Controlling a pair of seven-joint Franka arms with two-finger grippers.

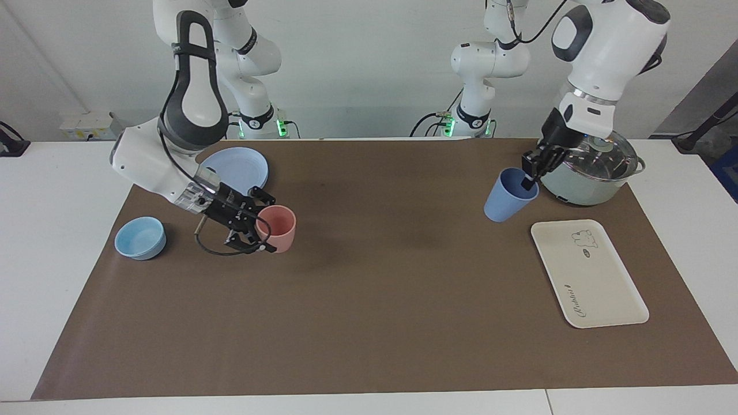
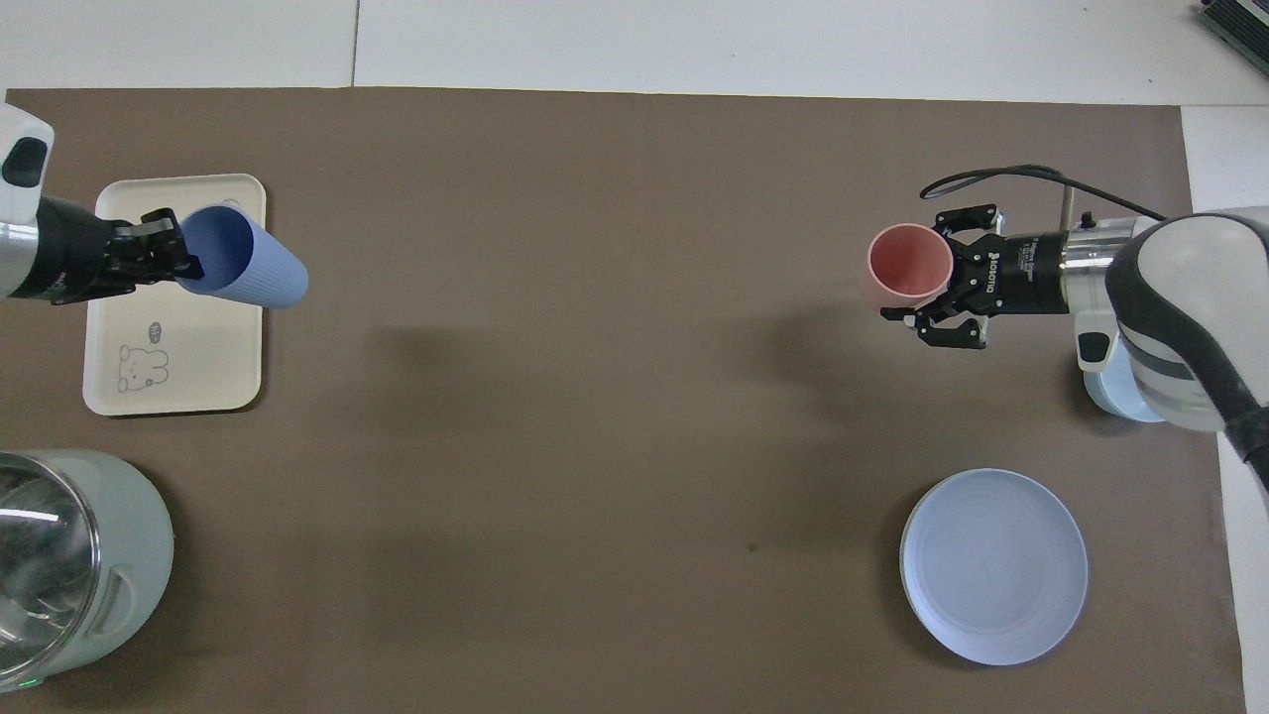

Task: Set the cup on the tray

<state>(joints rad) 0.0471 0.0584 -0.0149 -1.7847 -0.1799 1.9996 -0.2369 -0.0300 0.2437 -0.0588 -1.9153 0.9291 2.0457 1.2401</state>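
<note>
The blue cup (image 1: 507, 202) hangs tilted in my left gripper (image 1: 530, 173), which is shut on its rim with one finger inside. It is held in the air near the tray. The cream-white tray (image 1: 588, 276) with the bear drawing lies flat at the left arm's end of the table, bare. From above, the cup (image 2: 253, 270) and left gripper (image 2: 178, 253) overlap the tray (image 2: 188, 347). My right gripper (image 1: 266, 225) is raised, its fingers on either side of the pink tumbler (image 1: 279, 227).
A lidded steel pot (image 1: 594, 173) stands nearer to the robots than the tray. A round blue plate (image 1: 239, 167) and a low light-blue bowl (image 1: 140, 237) lie at the right arm's end. The pink tumbler (image 2: 907, 268) is held in the air above the brown mat (image 1: 369, 288).
</note>
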